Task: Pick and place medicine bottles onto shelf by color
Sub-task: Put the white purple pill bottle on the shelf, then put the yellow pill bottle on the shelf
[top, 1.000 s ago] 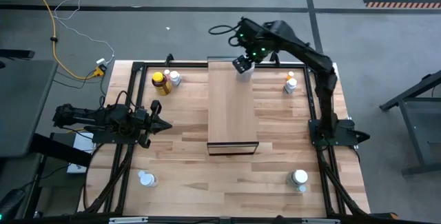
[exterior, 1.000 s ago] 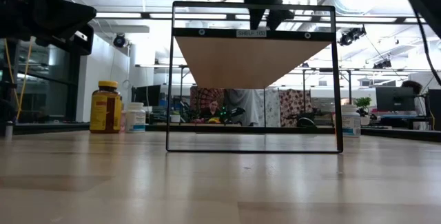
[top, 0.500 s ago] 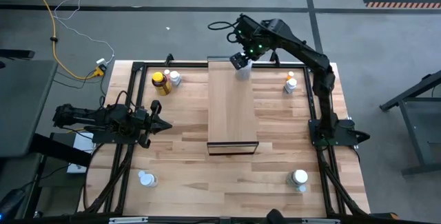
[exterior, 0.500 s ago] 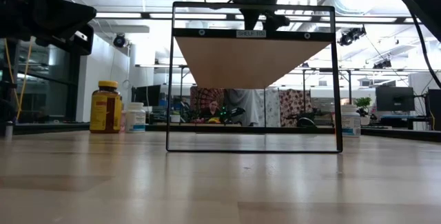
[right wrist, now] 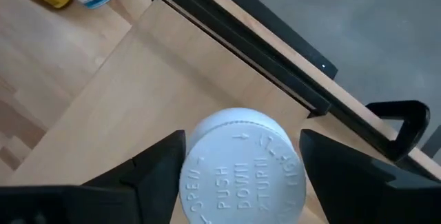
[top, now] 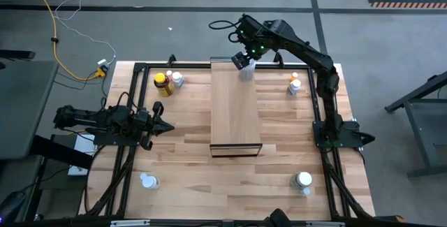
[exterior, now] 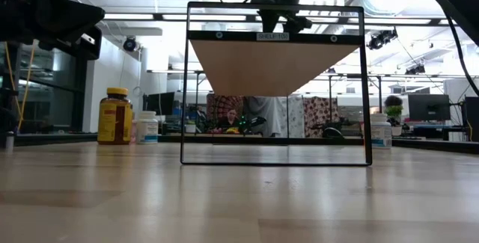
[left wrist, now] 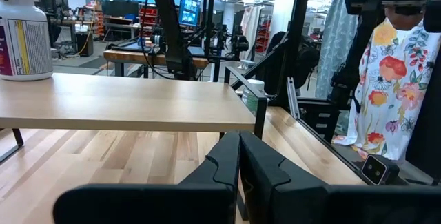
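Observation:
A white medicine bottle (top: 246, 73) with a ribbed white cap (right wrist: 241, 169) stands upright on its base at the far end of the raised light-wood shelf (top: 236, 108). It also shows in the left wrist view (left wrist: 24, 38). My right gripper (top: 242, 61) hovers over it, open, with one finger on each side of the cap. My left gripper (top: 166, 126) is shut and empty, level above the table's left side. The shelf's top is hidden in the low view. My right gripper comes at the bottle from above, its fingers (right wrist: 160, 160) close beside the cap's rim (right wrist: 187, 172) on two opposite sides. I cannot tell whether they touch it. The bottle stands on the shelf.
An amber bottle with a yellow cap (top: 161, 84) and a small white bottle (top: 177, 79) stand far left. Small bottles (top: 295, 84) stand far right. White bottles stand near left (top: 148, 181) and near right (top: 304, 180). The shelf's black frame (exterior: 367, 86) stands mid-table.
My right gripper has drawn a little toward the table's far edge, while the white bottle has stayed where it was on the shelf's far end.

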Controlling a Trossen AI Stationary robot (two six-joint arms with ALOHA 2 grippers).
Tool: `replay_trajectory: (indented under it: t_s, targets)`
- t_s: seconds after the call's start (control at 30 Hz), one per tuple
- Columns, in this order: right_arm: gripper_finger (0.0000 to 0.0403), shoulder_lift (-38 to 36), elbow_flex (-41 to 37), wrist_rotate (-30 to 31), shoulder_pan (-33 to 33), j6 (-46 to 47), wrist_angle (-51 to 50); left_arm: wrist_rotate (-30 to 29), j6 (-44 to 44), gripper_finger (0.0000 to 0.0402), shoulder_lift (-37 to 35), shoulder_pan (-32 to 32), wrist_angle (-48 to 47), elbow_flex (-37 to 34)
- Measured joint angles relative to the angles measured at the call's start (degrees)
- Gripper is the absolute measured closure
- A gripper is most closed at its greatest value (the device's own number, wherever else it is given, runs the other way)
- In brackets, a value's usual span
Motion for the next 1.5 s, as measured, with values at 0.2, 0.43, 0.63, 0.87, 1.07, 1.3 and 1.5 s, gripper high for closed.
replay_trajectory:
  t_s: [0.2,0.43,0.63,0.87,1.07,1.3,1.5]
  targets:
    - [0.0128,-2.7,0.0,0.1,0.0,-2.9,2.4,0.0,0.0,0.0401,0.0,0.0,0.0,0.0]
    - [0.0128,-8.4,0.0,0.1,0.2,-7.5,8.6,0.0,0.0,0.0401,0.0,0.0,0.0,0.0]
    - [0.0128,-16.2,-2.5,3.2,1.8,-10.1,6.9,0.0,0.0,0.0401,0.0,0.0,0.0,0.0]
    - [0.0128,-34.1,-25.6,5.6,6.7,-7.5,13.2,0.0,0.0,0.0401,0.0,0.0,0.0,0.0]
    - [0.0128,-54.8,-55.4,1.7,12.9,1.4,31.8,-0.5,0.0,0.0401,0.0,0.0,0.1,0.0]
    - [0.0128,-70.5,-76.7,-0.9,20.1,9.9,55.2,-5.5,-4.1,0.0401,0.0,0.0,1.3,0.0]
    - [0.0128,-73.7,-81.5,-0.9,22.8,10.4,60.4,-9.4,-22.4,0.0401,0.0,0.0,8.9,0.0]
